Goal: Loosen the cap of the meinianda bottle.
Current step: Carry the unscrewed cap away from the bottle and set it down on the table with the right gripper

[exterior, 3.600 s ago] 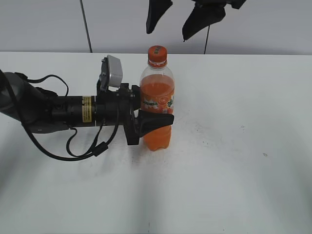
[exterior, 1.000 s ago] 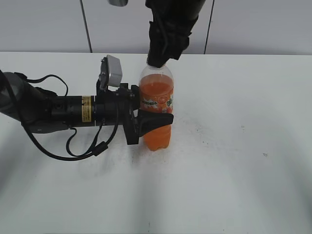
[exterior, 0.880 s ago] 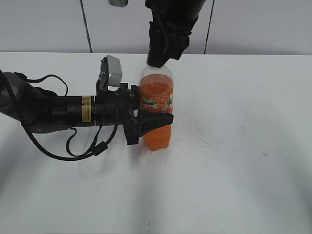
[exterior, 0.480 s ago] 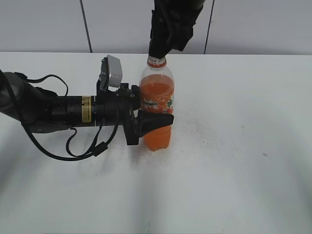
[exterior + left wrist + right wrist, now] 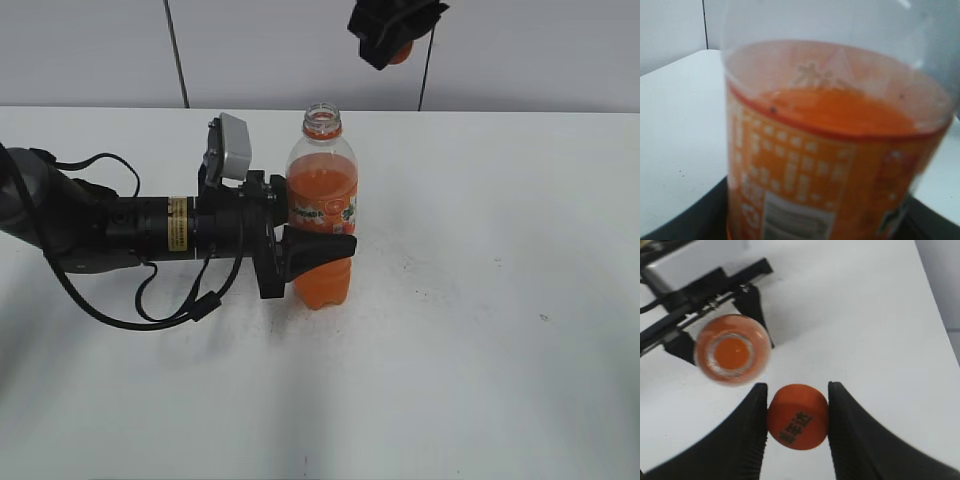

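The meinianda bottle [image 5: 322, 215] stands upright on the white table, its mouth open, orange liquid inside. My left gripper [image 5: 318, 248] is shut on its labelled body; the left wrist view shows the label [image 5: 805, 190] close up between the dark jaws. My right gripper [image 5: 797, 417] is shut on the orange cap [image 5: 798, 416], which bears dark printed characters. In the exterior view that gripper [image 5: 392, 42] hangs high above the table, up and right of the bottle's neck, with the cap [image 5: 400, 50] just showing. From above, the open bottle mouth [image 5: 732, 350] lies up and left of the cap.
The white table [image 5: 480, 300] spreads around the bottle. My left arm [image 5: 110, 232] with its cables lies low across the table's left side. A grey panelled wall [image 5: 540, 50] stands behind.
My right gripper came down onto the bottle's top, closed on the cap, then rose up and to the right with the cap in it. The bottle's neck now stands open. The left arm stayed still.
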Controlling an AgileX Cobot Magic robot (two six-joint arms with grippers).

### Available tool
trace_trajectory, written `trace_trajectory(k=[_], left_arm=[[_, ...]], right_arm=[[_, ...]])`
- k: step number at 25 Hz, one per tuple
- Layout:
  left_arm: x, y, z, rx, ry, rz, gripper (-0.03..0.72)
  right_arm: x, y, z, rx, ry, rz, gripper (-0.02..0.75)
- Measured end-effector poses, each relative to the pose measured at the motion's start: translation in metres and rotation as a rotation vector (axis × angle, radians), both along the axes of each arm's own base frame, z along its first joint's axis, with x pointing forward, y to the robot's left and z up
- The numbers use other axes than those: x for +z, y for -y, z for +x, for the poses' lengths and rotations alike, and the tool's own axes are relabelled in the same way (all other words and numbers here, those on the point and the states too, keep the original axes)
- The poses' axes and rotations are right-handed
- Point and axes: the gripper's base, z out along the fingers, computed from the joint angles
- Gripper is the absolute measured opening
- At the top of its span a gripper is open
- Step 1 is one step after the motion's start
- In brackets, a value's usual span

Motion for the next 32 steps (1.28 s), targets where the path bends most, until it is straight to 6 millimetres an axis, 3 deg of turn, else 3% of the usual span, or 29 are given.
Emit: trace_trajectory(k=[4,8,13,16,22,26,32], left_arm=[[0.000,0.000,0.000,0.000,0.000,0.000,0.430],[0.000,0.000,0.000,0.000,0.001,0.000,0.430],[0.000,0.000,0.000,-0.002,0.001,0.001,0.430],[0.000,0.000,0.000,-0.002,0.001,0.001,0.430],[0.000,0.000,0.000,-0.002,0.001,0.001,0.430],[0.000,0.000,0.000,-0.002,0.001,0.001,0.430],[0.000,0.000,0.000,-0.002,0.001,0.001,0.430]], right_arm=[[0.000,0.018,0.013,-0.277,-0.016,0.059,0.276],[-0.019,0.053,0.032,-0.526,-0.086,0.085,0.276],[-0.070,0.117,0.056,-0.769,-0.177,0.103,0.276],[-0.104,0.153,0.060,-0.880,-0.243,0.151,0.276],[-0.166,0.214,0.046,-1.059,-0.303,0.177,0.276],[-0.192,0.232,0.034,-1.115,-0.308,0.188,0.276],[-0.215,0.234,0.034,-1.136,-0.333,0.191,0.276]])
